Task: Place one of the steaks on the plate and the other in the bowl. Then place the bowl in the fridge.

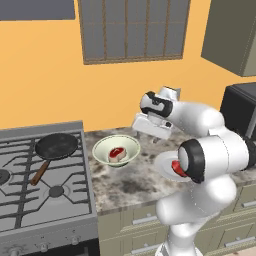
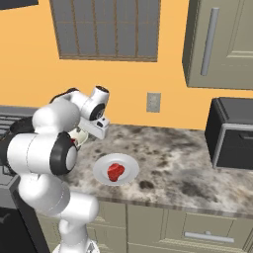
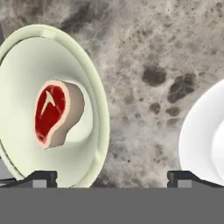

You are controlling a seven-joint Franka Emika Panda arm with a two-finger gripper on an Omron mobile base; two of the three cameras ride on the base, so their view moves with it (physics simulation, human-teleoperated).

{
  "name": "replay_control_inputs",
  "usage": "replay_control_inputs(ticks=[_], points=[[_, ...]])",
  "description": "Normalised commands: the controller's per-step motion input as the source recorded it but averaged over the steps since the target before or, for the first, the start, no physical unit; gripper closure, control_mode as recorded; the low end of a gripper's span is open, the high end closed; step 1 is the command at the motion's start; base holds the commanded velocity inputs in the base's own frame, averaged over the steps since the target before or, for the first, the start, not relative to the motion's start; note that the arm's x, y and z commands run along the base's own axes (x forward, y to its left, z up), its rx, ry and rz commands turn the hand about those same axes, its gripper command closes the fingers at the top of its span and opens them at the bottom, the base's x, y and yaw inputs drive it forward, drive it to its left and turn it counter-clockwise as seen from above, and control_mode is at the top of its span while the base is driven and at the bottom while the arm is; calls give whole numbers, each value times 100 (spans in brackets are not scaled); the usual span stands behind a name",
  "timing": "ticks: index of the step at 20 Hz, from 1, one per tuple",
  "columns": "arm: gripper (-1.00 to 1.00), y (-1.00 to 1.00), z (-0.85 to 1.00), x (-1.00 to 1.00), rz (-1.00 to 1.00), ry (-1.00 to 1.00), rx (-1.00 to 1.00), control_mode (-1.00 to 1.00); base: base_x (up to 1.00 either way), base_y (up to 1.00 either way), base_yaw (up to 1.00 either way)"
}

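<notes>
Hand view showed my fingers (image 3: 112, 177) spread wide, nothing between them, tips at the bottom edge w/ bare speckled desk (image 3: 144, 57) beyond. Bowl (image 3: 87, 65) sat toward the left side of that view, one steak (image 3: 54, 113) lying in its well, red face w/ pale fat rim. Plate (image 3: 197, 131) edge came in at the right, apart from the bowl w/ desk between.

Left base view: I saw the bowl (image 1: 129, 142) on the desk (image 1: 125, 185) just beside the stove (image 1: 45, 180), steak (image 1: 117, 153) inside. Black pan (image 1: 56, 146) sat on a back burner, wooden handle pointing toward the front. Plate (image 1: 162, 162) was partly hidden behind my arm's elbow, w/ a bit of red showing on it.

Right base view: second steak (image 2: 115, 172) lay flat mid-plate (image 2: 101, 170), plate near the desk's front edge. Dark microwave (image 2: 232, 133) stood at far right, well apart. Gripper (image 2: 95, 129) hung above the desk (image 2: 173, 163), behind the plate.
</notes>
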Motion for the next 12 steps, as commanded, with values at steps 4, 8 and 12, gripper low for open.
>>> replay_control_inputs(ticks=[4,8,12], points=[[-100,31,-41,24,0,-5,0,-100,0,0,0],[-100,11,-41,36,0,-1,0,-100,0,0,0],[-100,1,-30,36,0,-1,0,-100,0,0,0]])
